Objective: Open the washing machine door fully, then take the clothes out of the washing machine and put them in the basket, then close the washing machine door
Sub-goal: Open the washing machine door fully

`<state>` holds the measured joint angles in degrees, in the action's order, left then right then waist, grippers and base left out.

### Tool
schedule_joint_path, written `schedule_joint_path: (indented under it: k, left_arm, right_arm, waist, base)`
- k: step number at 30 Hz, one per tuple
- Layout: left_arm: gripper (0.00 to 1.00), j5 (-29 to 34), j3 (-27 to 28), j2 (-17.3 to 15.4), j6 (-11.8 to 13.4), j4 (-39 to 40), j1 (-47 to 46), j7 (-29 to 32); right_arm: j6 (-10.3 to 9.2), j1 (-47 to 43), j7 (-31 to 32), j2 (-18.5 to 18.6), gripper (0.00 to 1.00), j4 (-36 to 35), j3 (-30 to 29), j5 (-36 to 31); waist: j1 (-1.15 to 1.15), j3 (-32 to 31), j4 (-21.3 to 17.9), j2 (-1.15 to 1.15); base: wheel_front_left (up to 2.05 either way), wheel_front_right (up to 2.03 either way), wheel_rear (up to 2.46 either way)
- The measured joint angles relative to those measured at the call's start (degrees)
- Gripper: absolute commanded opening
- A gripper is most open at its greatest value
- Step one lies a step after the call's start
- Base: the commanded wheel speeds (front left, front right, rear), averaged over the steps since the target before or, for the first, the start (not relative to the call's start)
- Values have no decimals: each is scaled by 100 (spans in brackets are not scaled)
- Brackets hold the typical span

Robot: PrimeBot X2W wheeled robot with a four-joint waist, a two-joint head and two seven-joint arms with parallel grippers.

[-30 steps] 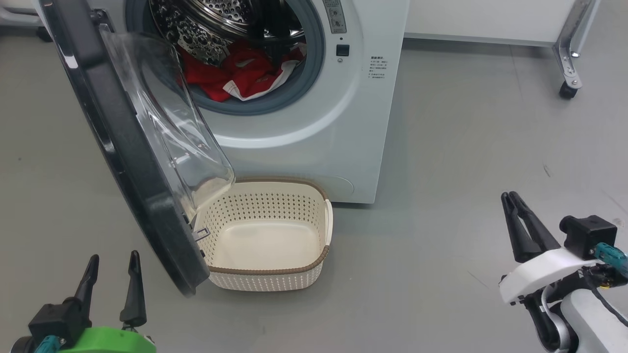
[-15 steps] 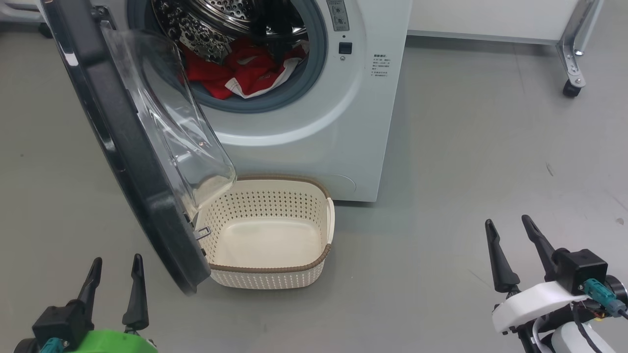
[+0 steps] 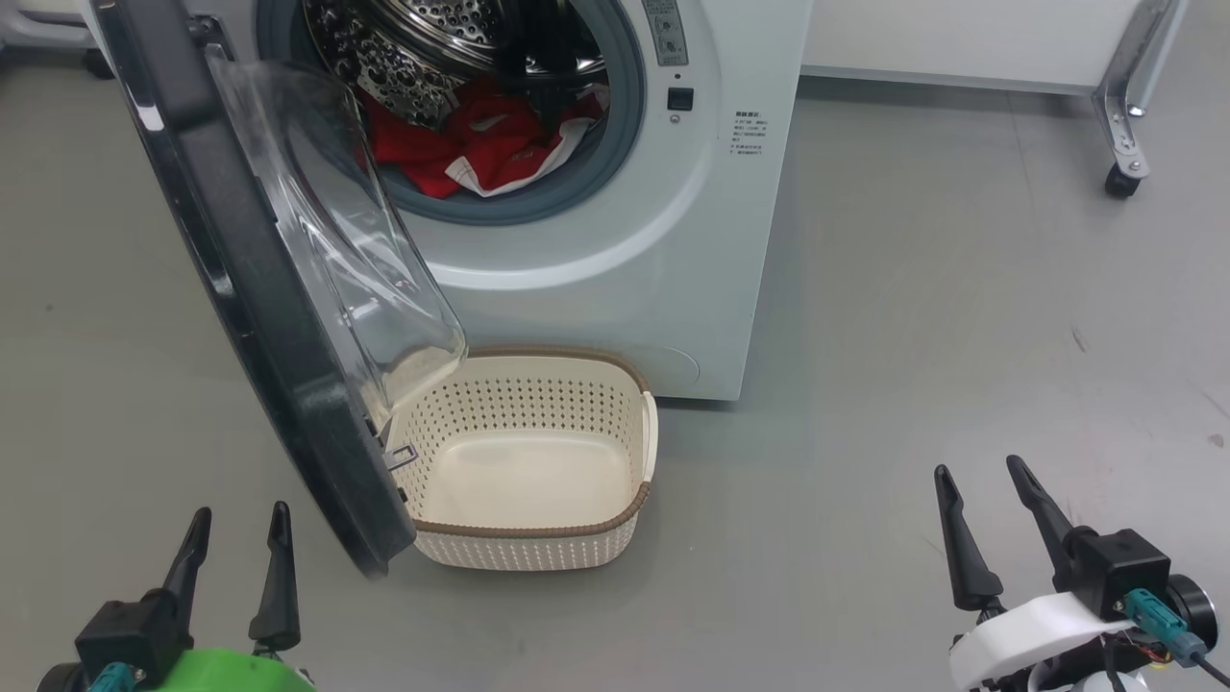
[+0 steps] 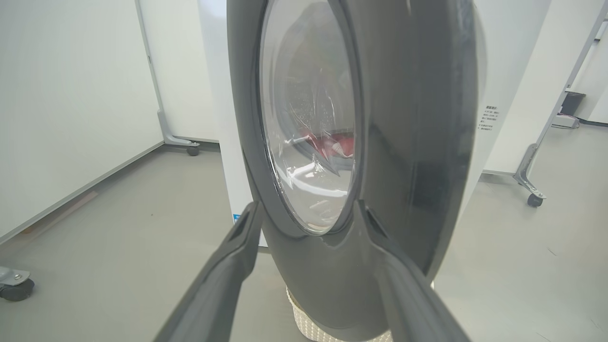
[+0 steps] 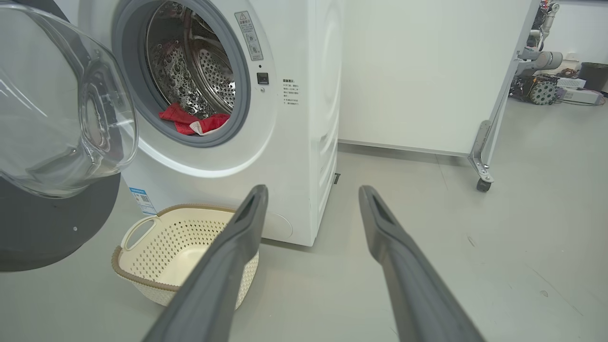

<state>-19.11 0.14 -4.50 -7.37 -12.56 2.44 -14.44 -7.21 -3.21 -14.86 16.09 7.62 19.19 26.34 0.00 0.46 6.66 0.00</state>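
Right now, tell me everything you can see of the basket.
The basket is small and rounded-rectangular, cream plastic by its look, with perforated walls, a plain bottom, a brown woven-look rim and a pale handle on its side. It stands upright and empty on the grey floor, close in front of the washing machine. The open door overhangs its left end in the head view; whether they touch I cannot tell.

White washing machine (image 3: pixel 653 269) front-loader; washing machine door (image 3: pixel 259 288) swung open, black rim, clear glass bowl. Red, white-trimmed clothes (image 3: pixel 471 144) heaped in steel drum (image 3: pixel 404 48). Cream basket (image 3: pixel 528 550) on floor (image 3: pixel 913 317) under door.
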Motion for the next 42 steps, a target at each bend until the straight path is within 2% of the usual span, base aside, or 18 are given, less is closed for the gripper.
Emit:
schedule_joint_path:
  k: [24, 25, 26, 27, 37, 42]
  left_arm:
    - [100, 7, -42, 12, 0, -20, 24, 0]
    - [92, 7, -47, 12, 0, -20, 24, 0]
    - [19, 7, -70, 11, 0, -14, 24, 0]
    - [0, 10, -92, 12, 0, 14, 25, 0]
    - [0, -14, 229, 21, 0, 631, -36, 0]
    - [0, -56, 321, 37, 0, 1098, -385, -1]
  right_arm:
    - [0, -321, 0, -256, 100, -240, -109, -330]
    - [0, -321, 0, -266, 100, -253, -112, -333]
    - [0, -321, 0, -272, 100, -266, -115, -337]
    - [0, -321, 0, -278, 100, -272, -122, -350]
    - [1, -332, 0, -343, 100, -321, -196, -434]
    - [1, -347, 0, -357, 100, -328, -248, -445]
  waist:
    - [0, -13, 23, 0]
    - [0, -11, 27, 0]
    - [0, -8, 30, 0]
    - [0, -5, 33, 0]
    - [0, 33, 63, 0]
    - [0, 41, 78, 0]
  base:
    - [0, 0, 0]
    - [0, 0, 0]
    - [0, 0, 0]
    - [0, 0, 0]
    - [0, 0, 0]
    - [0, 0, 0]
